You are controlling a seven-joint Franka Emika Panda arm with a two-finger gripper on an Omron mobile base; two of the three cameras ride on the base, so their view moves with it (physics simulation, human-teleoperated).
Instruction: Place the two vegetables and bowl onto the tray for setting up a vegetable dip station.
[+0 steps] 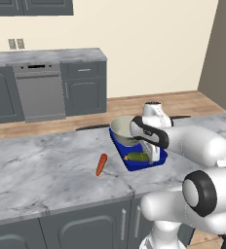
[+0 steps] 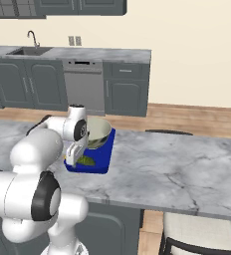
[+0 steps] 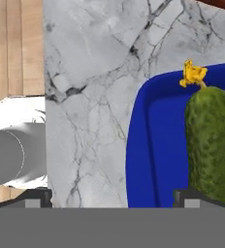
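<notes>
The deep-blue tray (image 1: pixel 132 164) (image 2: pixel 101 155) lies on the marble island. The silvery bowl (image 1: pixel 121 130) (image 2: pixel 98 131) stands on its far half. On its near half lies the dark green cucumber (image 1: pixel 138 157) (image 2: pixel 86 161) (image 3: pixel 211 140), a yellow flower stub at its end. The orange carrot (image 1: pixel 101 164) rests on the counter just left of the tray. My gripper (image 1: pixel 153 154) (image 2: pixel 73 158) (image 3: pixel 114 201) hangs low over the tray's near end, open. Its fingertips (image 3: pixel 194 198) are far apart, one right beside the cucumber. Nothing is held.
The island's front edge runs close below the tray (image 3: pixel 153 145). Grey cabinets and a dishwasher (image 1: pixel 39 90) line the back wall, with a sink (image 2: pixel 30 50) further left. A chair (image 2: pixel 197 234) stands at the island's right. Bare marble (image 1: pixel 47 160) stretches left of the carrot.
</notes>
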